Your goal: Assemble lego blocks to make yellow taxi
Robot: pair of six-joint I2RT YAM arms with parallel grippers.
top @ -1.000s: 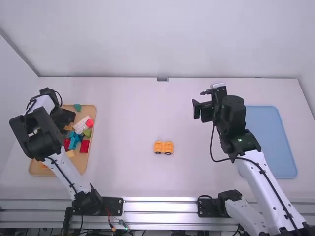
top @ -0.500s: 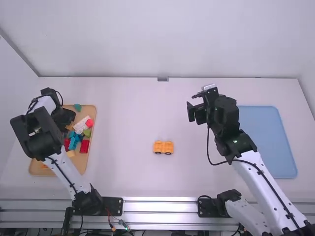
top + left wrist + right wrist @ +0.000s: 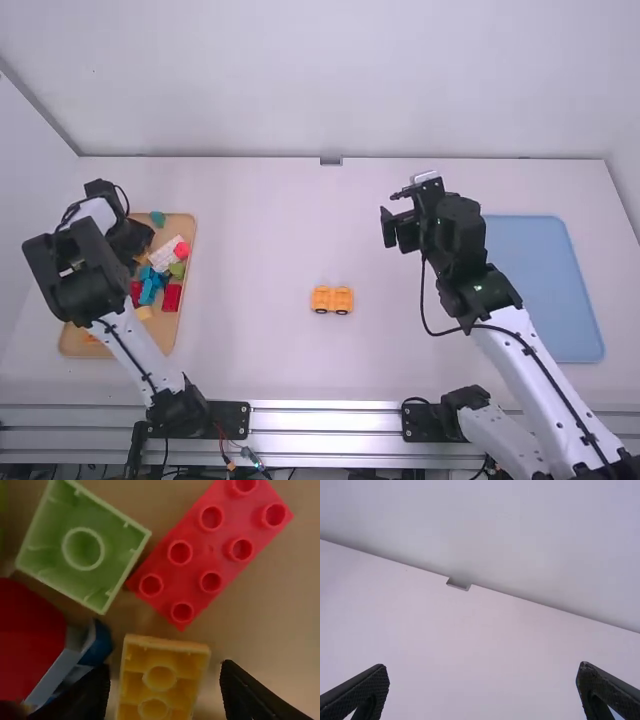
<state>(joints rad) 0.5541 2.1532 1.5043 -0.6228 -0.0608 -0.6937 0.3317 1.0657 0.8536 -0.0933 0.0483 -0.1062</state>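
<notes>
Resting mid-table, one yellow wheeled assembly (image 3: 332,299); left gripper (image 3: 130,238) at the tan tray (image 3: 183,226), fingers parted, yellow block (image 3: 160,677) seen between them; red eight-stud brick (image 3: 196,570) and green block (image 3: 107,535) nearby; right gripper (image 3: 396,231) spread wide, left of the blue tray (image 3: 550,290).

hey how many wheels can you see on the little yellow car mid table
2, both on the near side of the yellow car: left wheel and right wheel. Far-side ones may be hidden.
</notes>
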